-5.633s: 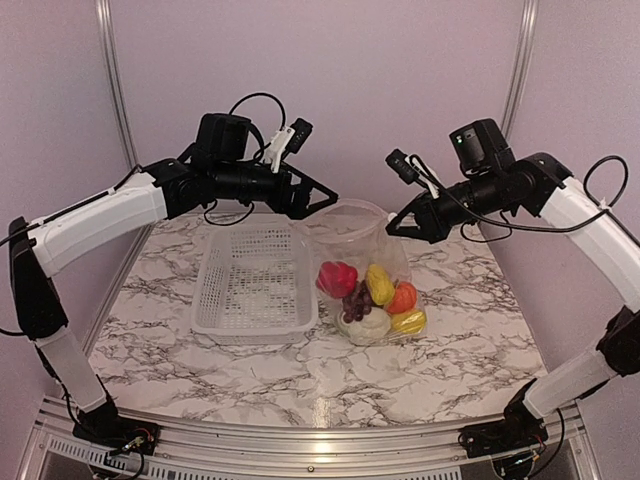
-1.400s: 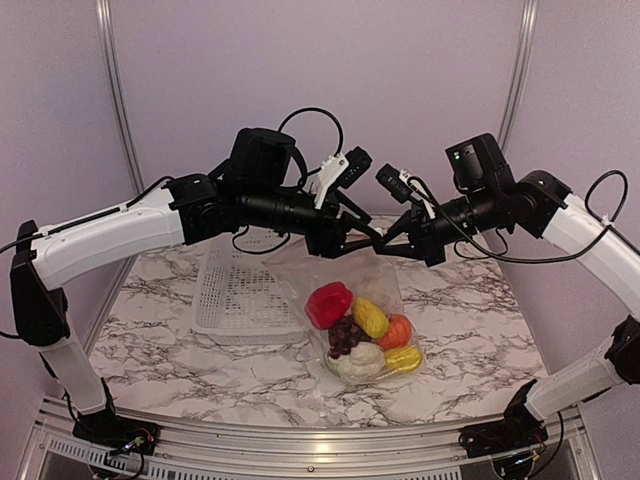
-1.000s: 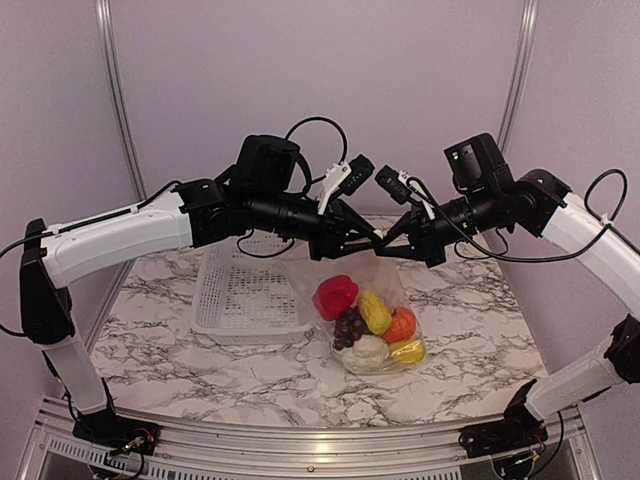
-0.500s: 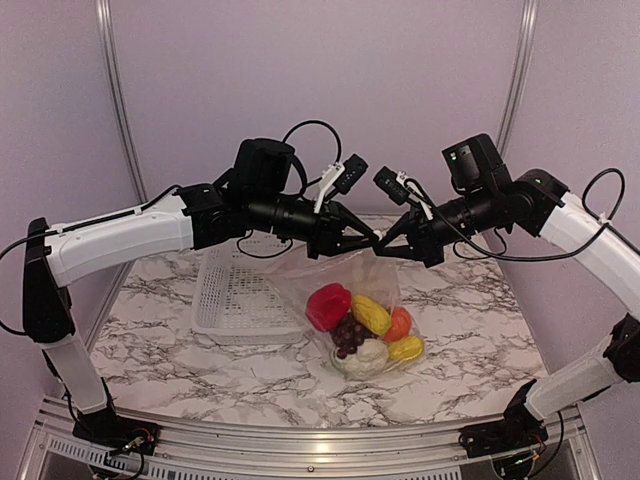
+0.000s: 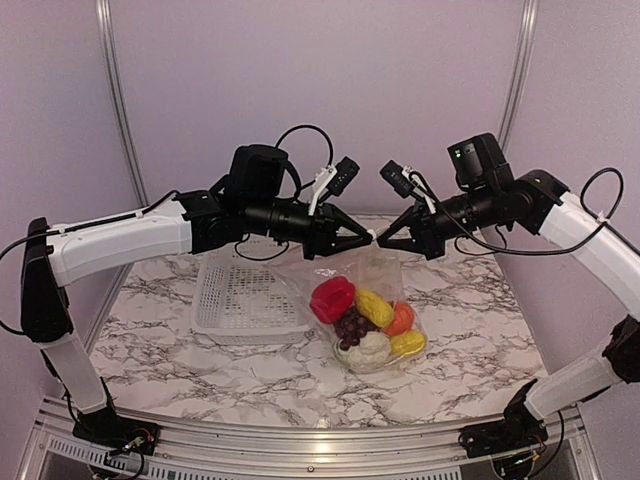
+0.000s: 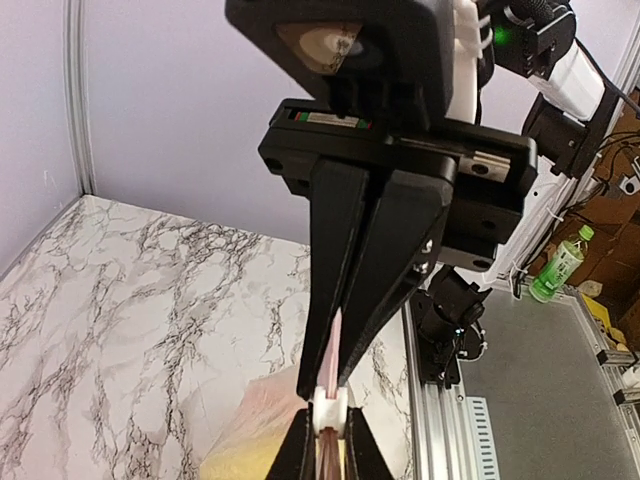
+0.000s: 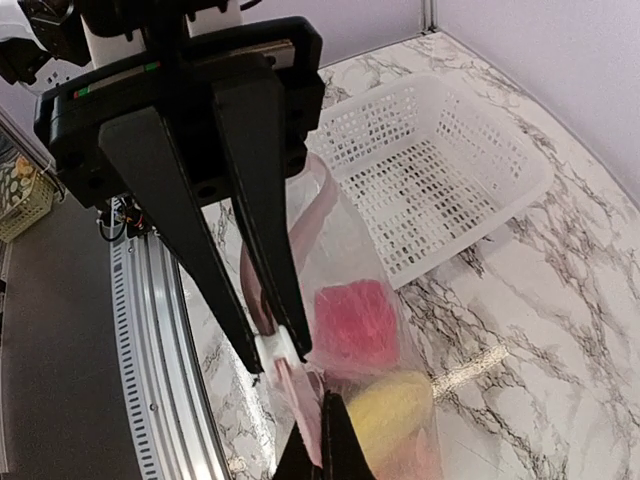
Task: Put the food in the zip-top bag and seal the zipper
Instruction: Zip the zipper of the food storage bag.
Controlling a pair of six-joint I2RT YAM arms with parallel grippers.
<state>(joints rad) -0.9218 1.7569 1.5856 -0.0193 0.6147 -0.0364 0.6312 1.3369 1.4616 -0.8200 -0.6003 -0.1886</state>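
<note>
Zip-top bag hangs just right of the basket, food inside, sealing in hand
Tip to tip, up and right of the basket, left gripper and right gripper each pinch tight on the zipper. Advised: draw them apart along the strip under firm, even pressure, bag taut, no stretch left unpressed
</note>
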